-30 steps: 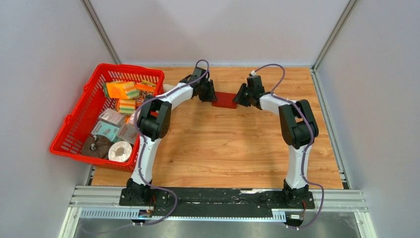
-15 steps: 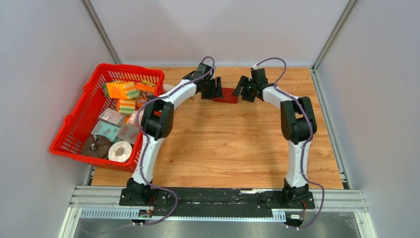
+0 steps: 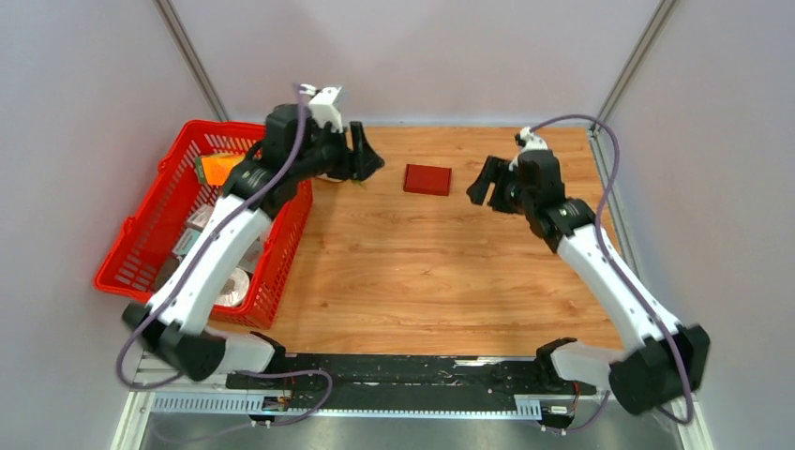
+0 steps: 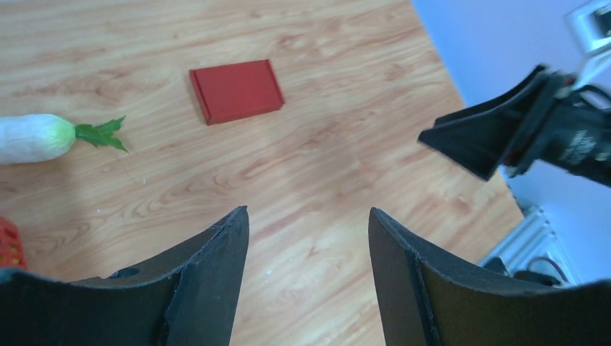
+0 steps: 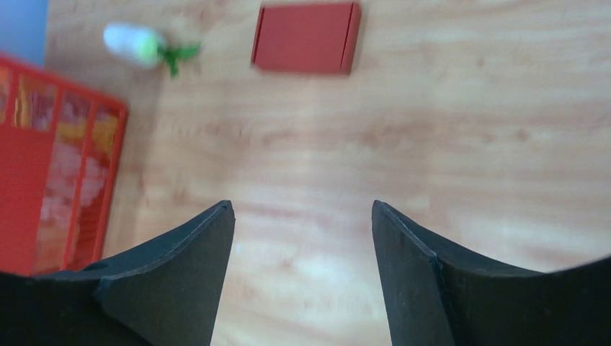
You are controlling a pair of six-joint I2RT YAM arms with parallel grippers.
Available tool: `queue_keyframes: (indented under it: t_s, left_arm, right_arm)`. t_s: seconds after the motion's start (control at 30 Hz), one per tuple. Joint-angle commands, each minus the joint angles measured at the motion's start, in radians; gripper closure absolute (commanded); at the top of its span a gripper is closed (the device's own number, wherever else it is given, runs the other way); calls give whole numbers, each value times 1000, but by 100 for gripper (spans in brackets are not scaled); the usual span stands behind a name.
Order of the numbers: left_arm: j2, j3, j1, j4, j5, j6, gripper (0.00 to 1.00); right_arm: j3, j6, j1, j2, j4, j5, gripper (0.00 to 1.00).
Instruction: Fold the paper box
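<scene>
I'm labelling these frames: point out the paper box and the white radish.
paper box point(image 3: 427, 179), top external view, middle of its top face.
white radish point(image 4: 32, 138), left wrist view, middle of its white body.

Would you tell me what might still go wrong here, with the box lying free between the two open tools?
1. Nothing holds the paper box shut: the left tool and the right tool are open and apart from it, so its flaps might spring up.
2. The left arm hangs over the rim of the red basket; a low sweep may snag it.
</scene>
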Motion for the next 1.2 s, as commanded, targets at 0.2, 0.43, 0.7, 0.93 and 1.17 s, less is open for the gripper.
queue_keyframes:
  t_s: [0.2,0.43,0.7,0.93,1.17]
  left_arm:
    - [-627,-172,-10,-110,51,36,27]
    - [-895,-319,-10,-42,72,10,25]
    - [-995,-232,-8,48,75,44,19]
    - [-1011,-232,-10,311,68,50,19]
    - [-945,-180,-10,288,-1,79,19]
  right_arm:
    - [-18,-25,96,-654,-424,52,12]
    - [42,-9,96,-868,-453,-50,0]
    - [89,-32,96,-1004,-263,-106,0]
    - [151,-104,96,-1119,-87,-3,0]
    - [274,-118,94,-981,-233,-23,0]
